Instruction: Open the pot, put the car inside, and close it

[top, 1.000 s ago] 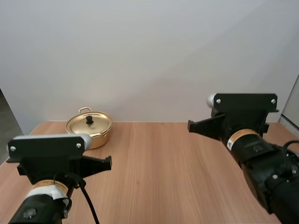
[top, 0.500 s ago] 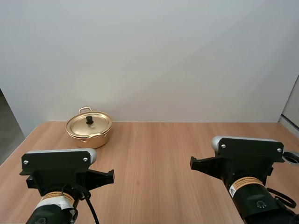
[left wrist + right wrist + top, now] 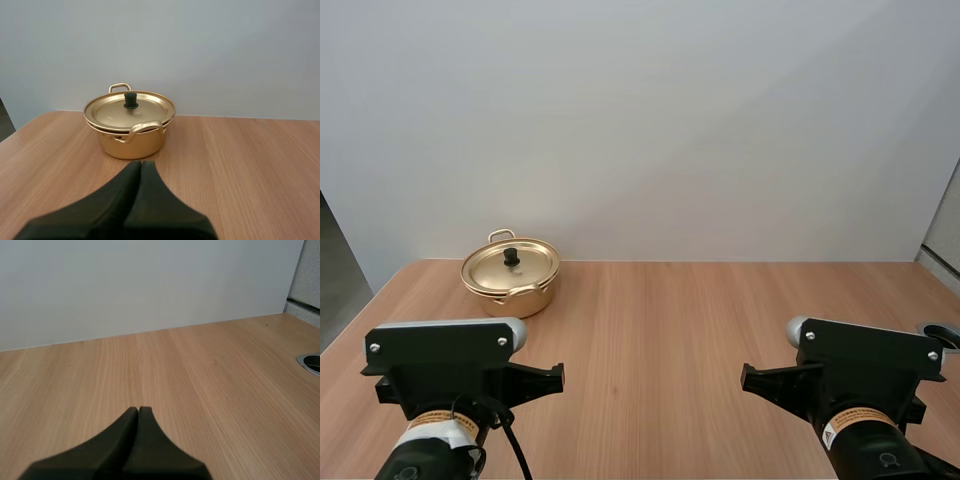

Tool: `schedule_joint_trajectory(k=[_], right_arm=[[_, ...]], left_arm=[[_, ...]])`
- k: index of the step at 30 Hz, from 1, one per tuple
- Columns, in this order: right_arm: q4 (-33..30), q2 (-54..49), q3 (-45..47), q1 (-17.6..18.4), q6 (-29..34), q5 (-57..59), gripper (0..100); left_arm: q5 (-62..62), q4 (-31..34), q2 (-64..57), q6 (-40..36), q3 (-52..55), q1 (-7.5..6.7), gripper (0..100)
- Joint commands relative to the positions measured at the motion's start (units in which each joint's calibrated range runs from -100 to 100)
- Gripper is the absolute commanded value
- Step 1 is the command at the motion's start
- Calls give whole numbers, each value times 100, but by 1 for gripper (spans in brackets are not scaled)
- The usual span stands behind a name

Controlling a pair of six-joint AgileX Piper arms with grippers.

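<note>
A gold pot (image 3: 510, 285) stands at the table's far left with its gold lid (image 3: 510, 265) on, a black knob (image 3: 511, 257) at the lid's middle. My left gripper (image 3: 558, 376) hovers near the front left, well short of the pot. In the left wrist view its fingers lie together as one dark wedge (image 3: 140, 165) pointing at the pot (image 3: 131, 142) and its lid (image 3: 129, 109). My right gripper (image 3: 744, 378) sits low at the front right, its fingers also shut on nothing (image 3: 138, 411) over bare wood.
The wooden table (image 3: 650, 330) stretches wide between the two arms. A round metal grommet hole (image 3: 940, 329) sits at the right edge, also seen beside the right gripper as a grommet (image 3: 311, 362). A plain white wall backs the table.
My right arm has dropped from high at the back right down toward the near edge. My left arm has sunk slightly. The pot has not moved.
</note>
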Motion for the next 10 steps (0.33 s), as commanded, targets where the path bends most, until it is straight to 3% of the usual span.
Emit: schedule_joint_trajectory(k=[1, 10], right_arm=[[-4, 0, 0, 5, 3, 3, 0], [-2, 0, 0, 5, -91, -32, 0]], left_arm=[[9, -4, 0, 8, 0, 0, 0], [9, -4, 0, 8, 0, 0, 0]])
